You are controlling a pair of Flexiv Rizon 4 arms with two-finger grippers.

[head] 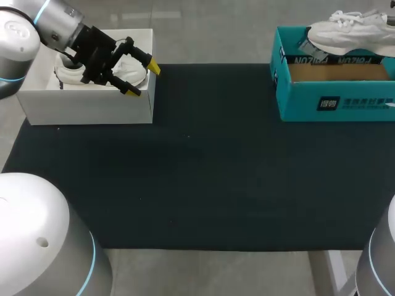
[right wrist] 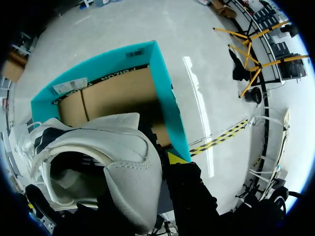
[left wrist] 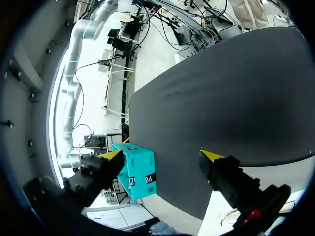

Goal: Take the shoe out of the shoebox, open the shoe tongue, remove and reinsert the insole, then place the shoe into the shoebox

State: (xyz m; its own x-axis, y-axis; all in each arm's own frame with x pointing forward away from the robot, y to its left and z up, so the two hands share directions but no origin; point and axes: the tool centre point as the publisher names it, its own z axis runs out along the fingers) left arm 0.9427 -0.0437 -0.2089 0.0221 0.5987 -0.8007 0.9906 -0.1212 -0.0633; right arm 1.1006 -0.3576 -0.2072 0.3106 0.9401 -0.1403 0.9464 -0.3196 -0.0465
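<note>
A white sneaker [head: 352, 34] hangs over the far side of the open teal shoebox [head: 333, 102] at the back right of the table. In the right wrist view my right gripper [right wrist: 157, 164] is shut on the heel of the sneaker [right wrist: 98, 147], one yellow tip outside the heel, the other finger hidden inside the shoe. The teal shoebox [right wrist: 167, 98] lies under it, its brown floor bare. My left gripper [head: 142, 79] is open and holds nothing, above the white box at the back left. From the left wrist my left gripper [left wrist: 162, 155] points across the mat toward the teal shoebox [left wrist: 138, 169].
A white open box [head: 86, 105] with white contents [head: 133, 71] stands at the back left under my left gripper. A dark mat [head: 197, 172] covers the table between the two boxes.
</note>
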